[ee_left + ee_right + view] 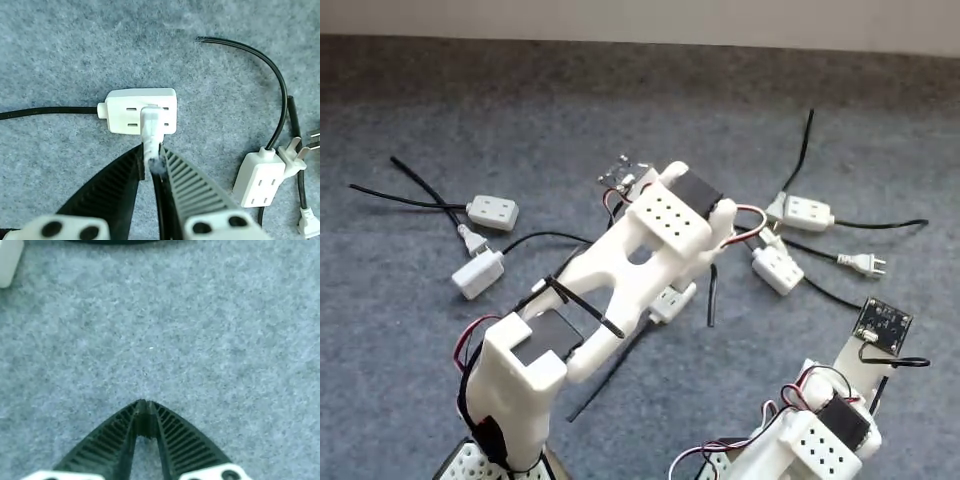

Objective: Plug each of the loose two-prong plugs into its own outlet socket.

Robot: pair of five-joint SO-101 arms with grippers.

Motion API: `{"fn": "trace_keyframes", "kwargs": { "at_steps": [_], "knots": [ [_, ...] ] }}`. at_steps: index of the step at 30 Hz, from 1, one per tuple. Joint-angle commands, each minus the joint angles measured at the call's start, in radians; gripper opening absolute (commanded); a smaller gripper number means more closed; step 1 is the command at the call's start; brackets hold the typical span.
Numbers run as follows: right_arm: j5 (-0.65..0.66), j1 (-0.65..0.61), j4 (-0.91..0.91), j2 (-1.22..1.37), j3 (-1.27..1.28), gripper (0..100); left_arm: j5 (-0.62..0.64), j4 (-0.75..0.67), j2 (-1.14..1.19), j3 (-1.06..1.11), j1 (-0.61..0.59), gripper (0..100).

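Observation:
My left gripper [153, 161] is shut on a white two-prong plug [149, 125] and its black cord. The plug's front end partly covers the right-hand slots of a white outlet socket [120, 111] lying on the grey carpet; its prongs are hidden. In the high view that socket [674, 300] peeks out from under the left arm [640, 250]. My right gripper [145, 412] is shut on nothing, just above bare carpet near the right arm's base [820, 440]. A loose plug [863, 263] lies at the right, and another [470, 240] at the left.
More white sockets lie around: two at the left [492, 211] [478, 273] and two at the right [808, 211] [778, 268]. Near the left gripper a further socket [260, 177] has a plug [295, 152] beside it. Black cords [275, 75] trail over the carpet.

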Motion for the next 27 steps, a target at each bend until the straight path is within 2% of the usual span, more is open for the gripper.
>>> {"fn": "trace_keyframes", "kwargs": {
  "at_steps": [1,20,27],
  "knots": [
    [0.012,0.001,-0.025,0.012,0.033,0.7,-0.008,-0.014,-0.058,-0.015,-0.007,1],
    [0.012,0.001,-0.025,0.012,0.033,0.7,-0.009,-0.006,-0.056,-0.061,0.016,1],
    [0.012,0.001,-0.025,0.012,0.033,0.7,-0.009,-0.006,-0.056,-0.061,0.067,1]
  ]
}}
